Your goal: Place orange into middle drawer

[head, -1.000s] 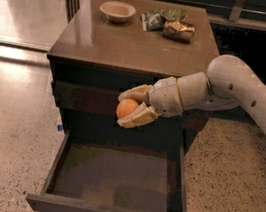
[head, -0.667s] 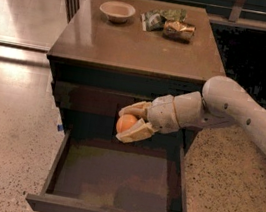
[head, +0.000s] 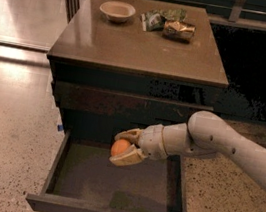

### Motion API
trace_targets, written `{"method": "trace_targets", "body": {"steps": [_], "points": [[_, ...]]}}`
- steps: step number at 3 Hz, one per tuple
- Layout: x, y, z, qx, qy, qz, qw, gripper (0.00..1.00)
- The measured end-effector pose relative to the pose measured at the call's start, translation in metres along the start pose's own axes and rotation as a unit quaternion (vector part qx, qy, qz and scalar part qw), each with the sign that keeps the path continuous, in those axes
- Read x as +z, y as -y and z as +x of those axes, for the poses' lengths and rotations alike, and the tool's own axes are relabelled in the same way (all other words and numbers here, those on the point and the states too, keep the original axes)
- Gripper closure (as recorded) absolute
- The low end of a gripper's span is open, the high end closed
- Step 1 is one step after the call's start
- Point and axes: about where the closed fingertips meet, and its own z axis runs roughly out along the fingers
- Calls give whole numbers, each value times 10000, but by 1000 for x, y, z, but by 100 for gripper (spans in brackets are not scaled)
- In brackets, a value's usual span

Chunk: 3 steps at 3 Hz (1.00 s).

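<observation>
The orange [head: 120,147] is small, round and bright orange. My gripper [head: 126,147] is shut on it, with one pale finger above and one below. It hangs just above the back part of the open middle drawer [head: 115,181], a wide dark-brown tray pulled out from the cabinet. The drawer floor below the orange is bare. My white arm [head: 228,144] reaches in from the right.
On the cabinet top [head: 143,44] stand a shallow beige bowl [head: 117,10], a green crumpled bag [head: 158,17] and a shiny gold-brown can [head: 179,30]. A closed upper drawer front [head: 128,104] is above the open one. A pale speckled floor surrounds the cabinet.
My gripper has moved down with the orange, from in front of the upper drawer front to just above the open drawer's floor.
</observation>
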Motion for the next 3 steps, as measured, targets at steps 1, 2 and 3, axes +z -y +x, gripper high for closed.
{"method": "trace_targets", "body": {"steps": [1,2,3], "points": [[0,0,0,0,0,0,10000,100],[8,-2,24,273,57,42,9996,100],[17,-6,64,681,15,268,9973,100]]}}
